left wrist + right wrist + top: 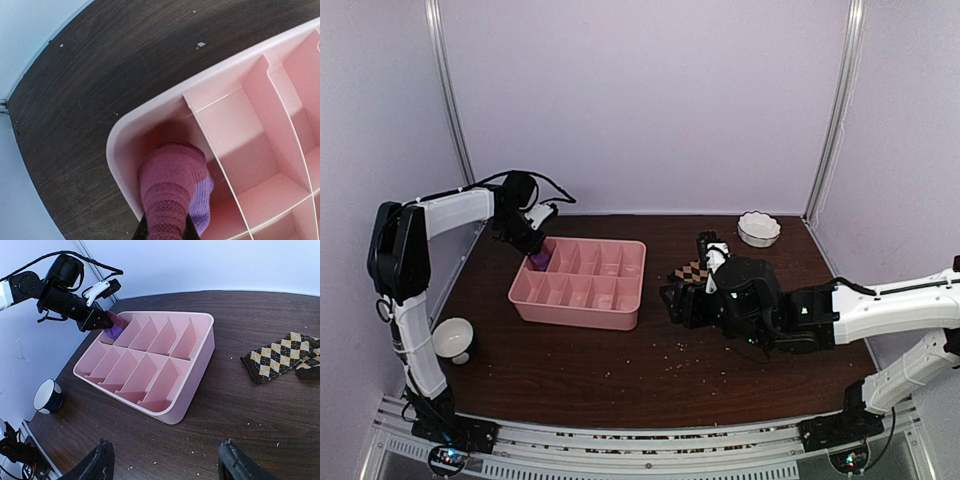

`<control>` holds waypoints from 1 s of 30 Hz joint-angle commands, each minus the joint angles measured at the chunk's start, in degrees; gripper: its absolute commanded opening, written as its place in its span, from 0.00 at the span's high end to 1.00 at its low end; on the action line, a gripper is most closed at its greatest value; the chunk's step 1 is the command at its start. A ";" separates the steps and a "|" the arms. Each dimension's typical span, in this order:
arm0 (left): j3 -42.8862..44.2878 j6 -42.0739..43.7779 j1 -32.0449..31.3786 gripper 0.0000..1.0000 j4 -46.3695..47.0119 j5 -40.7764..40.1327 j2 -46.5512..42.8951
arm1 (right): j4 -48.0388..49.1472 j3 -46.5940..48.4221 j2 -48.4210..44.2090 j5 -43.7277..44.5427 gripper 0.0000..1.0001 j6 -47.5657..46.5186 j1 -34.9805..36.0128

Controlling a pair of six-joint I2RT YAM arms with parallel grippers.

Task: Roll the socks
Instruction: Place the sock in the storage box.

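Note:
My left gripper (534, 255) is shut on the rolled magenta-pink sock (171, 191), whose purple toe shows at its side. It holds the roll down inside the far left corner compartment of the pink tray (116, 155); the same sock (115, 326) pokes past the tray's corner in the right wrist view. The brown-and-tan checkered sock (280, 358) lies flat on the table to the right of the tray, partly hidden behind the right arm in the top view (690, 271). My right gripper (165, 460) hangs open over bare table just to the right of the tray, holding nothing.
A white bowl (759, 229) stands at the back right. A dark-and-white cup (453, 340) sits at the left near my left arm's base. Crumbs dot the wooden table (620, 370). The tray's other compartments (150, 370) hold nothing.

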 commanded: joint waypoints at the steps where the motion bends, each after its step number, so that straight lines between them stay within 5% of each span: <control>1: 0.18 1.31 0.53 0.96 2.02 -0.59 -2.08 | 0.76 -0.45 -0.24 -0.34 0.29 0.50 0.26; 10: 0.27 1.11 -0.67 0.96 0.17 6.09 1.43 | 0.60 -0.59 0.30 -0.69 0.29 0.98 0.20; 13: 1.19 0.55 -0.93 0.87 -0.88 8.00 2.98 | 0.33 -0.59 0.23 -0.69 0.29 0.95 0.19; 15: 2.15 0.29 -0.97 0.58 -1.56 7.61 3.48 | 0.39 -0.68 0.00 -0.78 0.27 0.81 0.23; 16: 2.57 0.15 -0.96 0.13 -1.83 7.00 3.47 | 0.61 -0.95 -0.18 -0.78 0.25 0.75 0.23; 17: 2.90 0.16 -0.88 0.03 -2.09 6.51 3.39 | 0.86 -1.09 -0.40 -0.70 0.23 0.57 0.25; 30: 13.65 -0.68 -0.53 0.02 -10.67 3.17 -0.47 | -2.52 1.78 -0.91 1.66 0.21 -2.57 -1.02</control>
